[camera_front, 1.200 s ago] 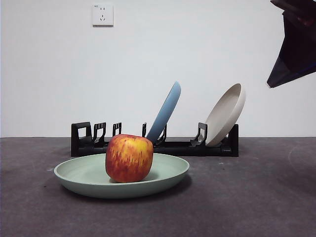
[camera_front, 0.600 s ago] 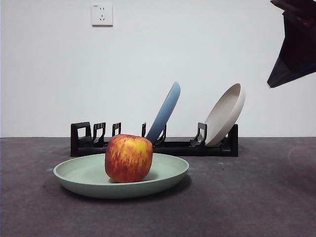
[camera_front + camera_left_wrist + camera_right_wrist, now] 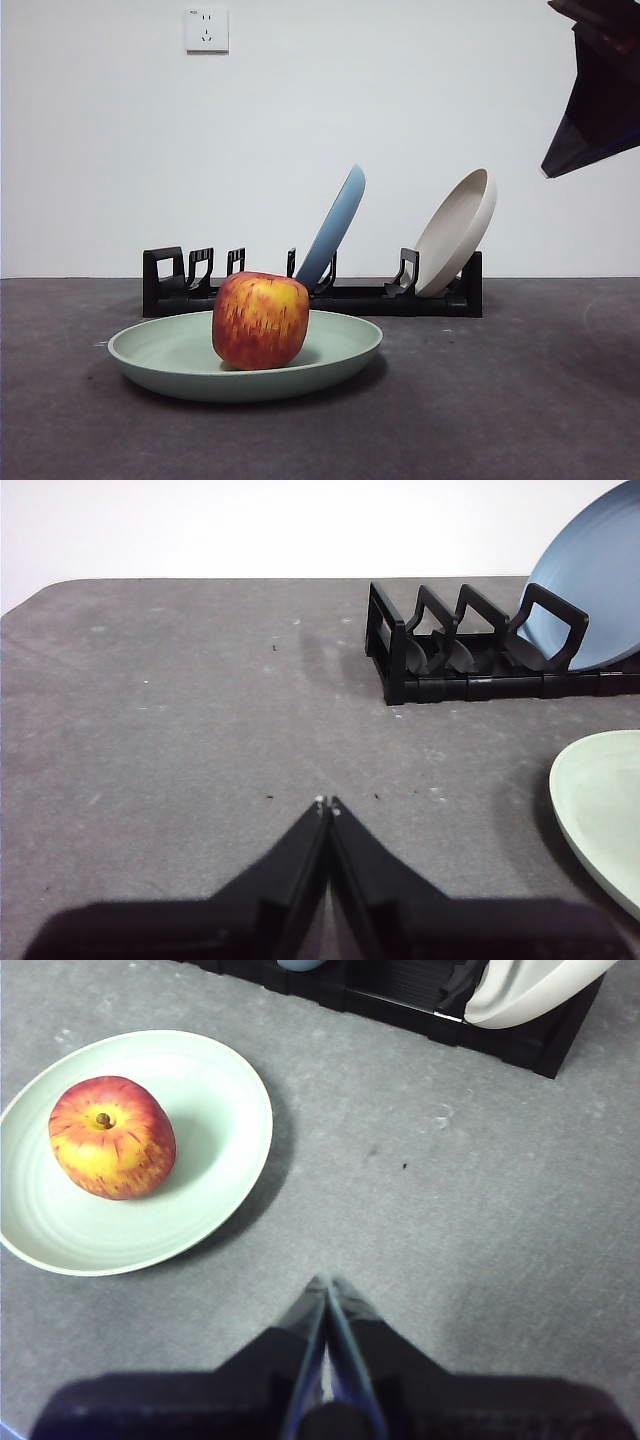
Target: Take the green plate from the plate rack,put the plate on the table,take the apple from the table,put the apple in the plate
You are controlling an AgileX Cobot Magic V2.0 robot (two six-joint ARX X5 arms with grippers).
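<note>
The green plate [image 3: 330,352] lies flat on the table [image 3: 520,400] in front of the plate rack [image 3: 360,296]. The red apple [image 3: 261,320] sits in the plate. The right wrist view shows the plate [image 3: 225,1140] with the apple [image 3: 112,1137] in it. My right gripper [image 3: 326,1285] is shut and empty, raised above the table to the right of the plate; it shows as a dark tip [image 3: 595,90] at the front view's top right. My left gripper [image 3: 326,804] is shut and empty over bare table, left of the rack [image 3: 440,660] and the plate's rim [image 3: 600,810].
A light blue plate [image 3: 335,225] and a beige plate [image 3: 458,232] lean in the rack's slots. A wall socket [image 3: 206,29] is on the white wall behind.
</note>
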